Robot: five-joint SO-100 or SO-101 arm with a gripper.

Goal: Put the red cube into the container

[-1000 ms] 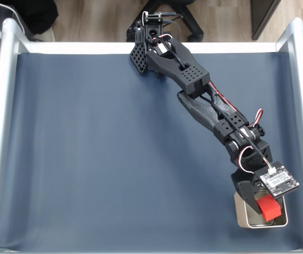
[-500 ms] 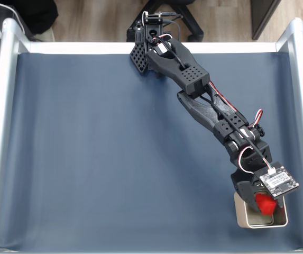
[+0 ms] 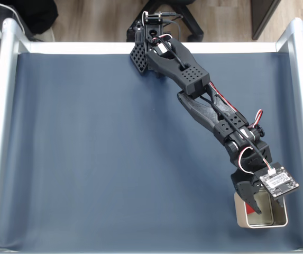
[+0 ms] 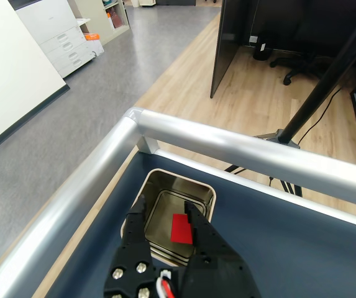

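The setting was an office. Evidence: a wood-look floor [image 4: 184, 74], a white drawer cabinet [image 4: 59, 37] at far left in the wrist view, and a castor chair base [image 4: 305, 62] at far right.

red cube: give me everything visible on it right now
The red cube is small, bright red, plain-faced and matte. It lies inside the container, seemingly on the tin's floor, framed by the pale metal walls. In the wrist view its top face shows between the black fingertips of the gripper, which stands open above it; no contact is visible. In the fixed view only a red sliver shows beside the gripper.
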